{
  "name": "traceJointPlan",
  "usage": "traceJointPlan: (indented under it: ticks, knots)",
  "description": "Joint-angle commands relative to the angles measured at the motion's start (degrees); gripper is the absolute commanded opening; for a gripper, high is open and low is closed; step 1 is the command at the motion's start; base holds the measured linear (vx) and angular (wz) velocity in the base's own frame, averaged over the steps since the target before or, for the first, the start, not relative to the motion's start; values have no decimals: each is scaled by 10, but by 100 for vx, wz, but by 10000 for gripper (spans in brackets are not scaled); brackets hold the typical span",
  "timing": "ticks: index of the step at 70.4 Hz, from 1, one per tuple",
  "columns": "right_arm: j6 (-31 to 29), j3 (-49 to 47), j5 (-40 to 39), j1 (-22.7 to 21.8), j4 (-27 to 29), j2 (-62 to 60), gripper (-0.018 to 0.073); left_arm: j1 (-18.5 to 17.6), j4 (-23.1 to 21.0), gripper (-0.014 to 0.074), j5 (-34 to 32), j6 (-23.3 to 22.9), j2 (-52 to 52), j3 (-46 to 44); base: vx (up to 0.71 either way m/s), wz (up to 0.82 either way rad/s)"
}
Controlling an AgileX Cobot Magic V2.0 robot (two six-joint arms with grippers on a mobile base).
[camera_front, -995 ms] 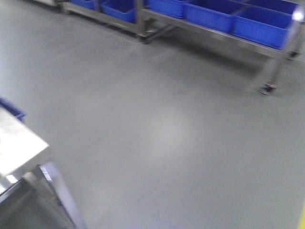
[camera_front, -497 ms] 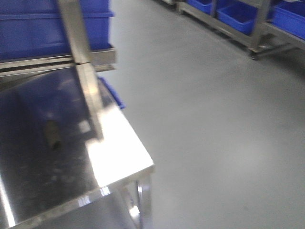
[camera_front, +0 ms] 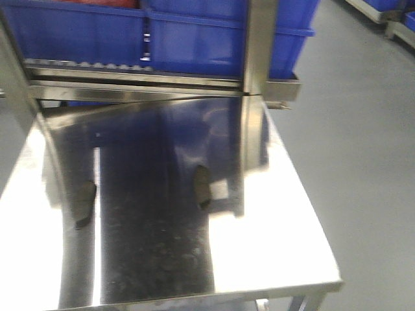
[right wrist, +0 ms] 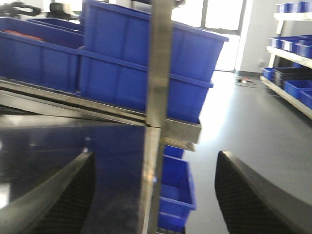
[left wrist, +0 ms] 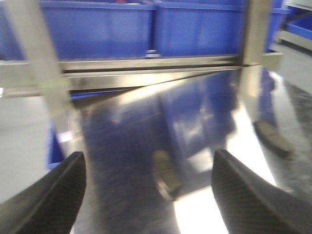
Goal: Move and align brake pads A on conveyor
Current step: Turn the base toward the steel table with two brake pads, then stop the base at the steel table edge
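- Centre the left gripper (left wrist: pixel 148 157) over what is probably the nearer brake pad (left wrist: pixel 165 176), blurred here, and square it to the pad's long edges before lowering.
- The left gripper is spread wide, holding and touching nothing.
- The right gripper (right wrist: pixel 156 155) is equally wide and empty, facing blue bins (right wrist: pixel 122 73).
- Two pads lie well apart on the steel table (camera_front: pixel 285 259); conveyor rollers are visible behind it.

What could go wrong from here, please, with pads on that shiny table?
The steel tabletop mirrors the blue bins, so the middle brake pad and the left-side brake pad could be misjudged among reflections. The upright post stands ahead of the open right pincer, so a bump seems possible. The left pincer has a blurred view, which may spoil aim.
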Motion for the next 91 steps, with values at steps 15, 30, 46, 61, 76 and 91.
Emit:
traceJointPlan:
  ticks: [15, 30, 46, 61, 76, 91]
  knots:
    - [-3, -15, -44, 0, -3, 7, 497, -3, -3, 524, -41, -2, 6, -15, 7, 38]
    - [-3, -15, -44, 0, -3, 7, 497, -3, -3, 524, -41, -2, 6, -15, 5, 10]
    - [-3, -15, -44, 0, -3, 7, 497, -3, -3, 524, -41, -2, 6, -15, 7, 5]
    - [-3, -15, -44, 0, -3, 7, 497, -3, -3, 524, -41, -2, 6, -15, 9, 3]
    - [-3, -15, -44, 0, -3, 7, 497, -3, -3, 524, -41, -2, 6, -15, 3, 1]
    - [-3, -15, -44, 0, -3, 7, 497, -3, -3, 524, -41, -2, 6, -15, -3, -2]
